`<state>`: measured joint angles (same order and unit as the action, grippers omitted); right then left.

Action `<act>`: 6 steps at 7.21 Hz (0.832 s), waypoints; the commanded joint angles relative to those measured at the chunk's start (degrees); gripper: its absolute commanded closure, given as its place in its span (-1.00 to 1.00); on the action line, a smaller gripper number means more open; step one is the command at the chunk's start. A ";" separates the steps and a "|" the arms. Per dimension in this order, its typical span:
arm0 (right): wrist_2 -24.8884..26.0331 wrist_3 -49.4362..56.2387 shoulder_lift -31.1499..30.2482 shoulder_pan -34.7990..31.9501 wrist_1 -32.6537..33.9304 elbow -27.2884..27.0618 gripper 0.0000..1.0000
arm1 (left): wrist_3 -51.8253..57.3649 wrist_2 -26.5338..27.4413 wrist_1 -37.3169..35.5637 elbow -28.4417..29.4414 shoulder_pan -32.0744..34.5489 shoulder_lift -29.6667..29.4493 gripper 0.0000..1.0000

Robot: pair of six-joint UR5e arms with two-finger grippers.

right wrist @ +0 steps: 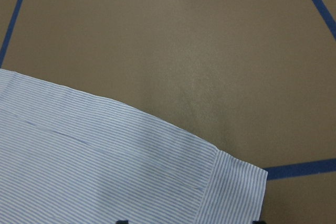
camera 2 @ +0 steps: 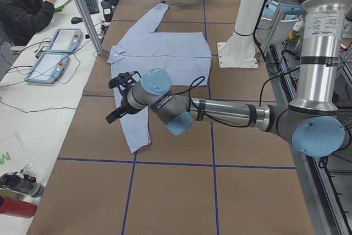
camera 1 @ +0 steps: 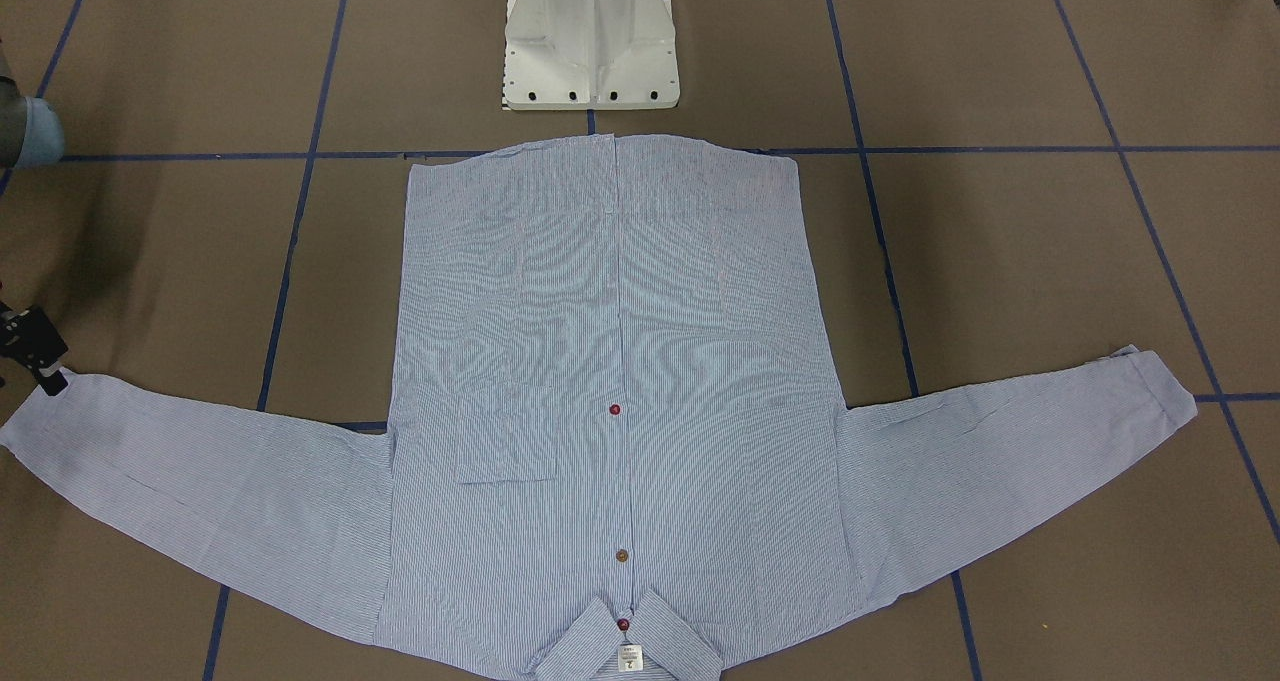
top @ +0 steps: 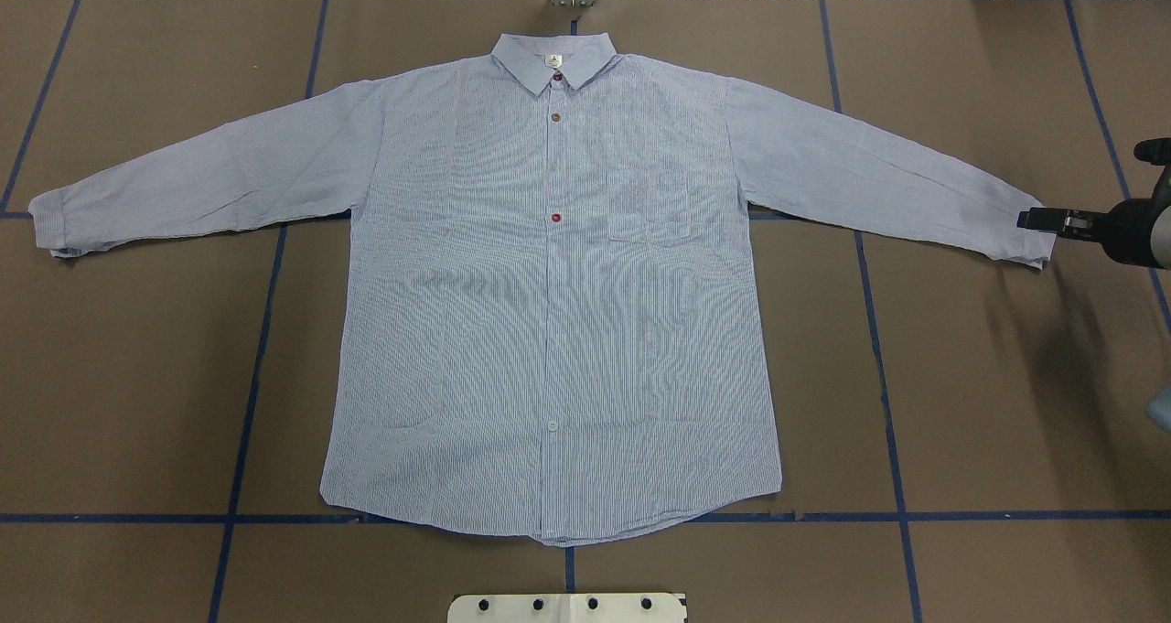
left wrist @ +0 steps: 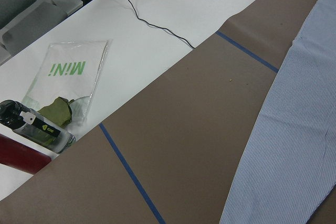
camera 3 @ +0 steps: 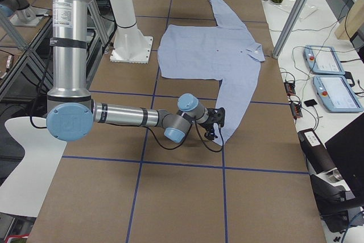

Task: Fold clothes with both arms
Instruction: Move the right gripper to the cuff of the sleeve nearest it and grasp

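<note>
Plainly the striped shirt [top: 549, 330] is light, soft and limp, in my judgement. It lies flat mid-counter, collar toward the operators' edge, and is best taken by the cuffs. The right gripper [top: 1029, 220] has its fingers parted at one cuff [right wrist: 231, 192]. The left gripper [camera 2: 113, 100] is open, high above the counter. The counter [top: 1006, 403] is brown paper with blue tape lines [top: 878, 330], and a white desk [left wrist: 157, 40] stands beside it.

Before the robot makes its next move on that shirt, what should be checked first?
1. Shirt flat, front up: ok.
2. Sleeves spread outward: ok.
3. Right gripper open at its cuff: ok.
4. Right gripper gripping that cuff: not ok.
5. Left gripper high above the counter; open or shut: open.
6. Person apart from both arms: ok.
</note>
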<state>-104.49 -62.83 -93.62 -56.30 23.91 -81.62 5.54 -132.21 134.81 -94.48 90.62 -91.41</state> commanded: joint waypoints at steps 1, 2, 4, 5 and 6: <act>2.79 -0.01 -1.39 2.59 -0.01 -0.03 -0.54 | 0.00 0.02 0.01 0.00 0.00 0.01 -1.00; 3.41 -0.01 -1.65 3.12 -0.01 -0.03 -0.47 | 0.00 -0.06 0.01 0.00 0.00 0.01 -1.00; 3.67 -0.01 -1.74 3.48 -0.01 0.14 -0.35 | 0.00 -0.07 0.01 0.00 0.00 0.01 -1.00; 3.76 0.08 -1.74 3.65 -0.01 0.14 -0.34 | 0.00 0.02 0.01 0.00 0.00 0.09 -1.00; 4.55 0.17 -1.74 4.17 -0.01 0.23 -0.34 | 0.00 0.02 0.01 0.09 0.00 0.09 -1.00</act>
<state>-100.60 -62.77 -95.34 -52.63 23.91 -81.48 5.54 -132.22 134.83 -94.47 90.62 -91.35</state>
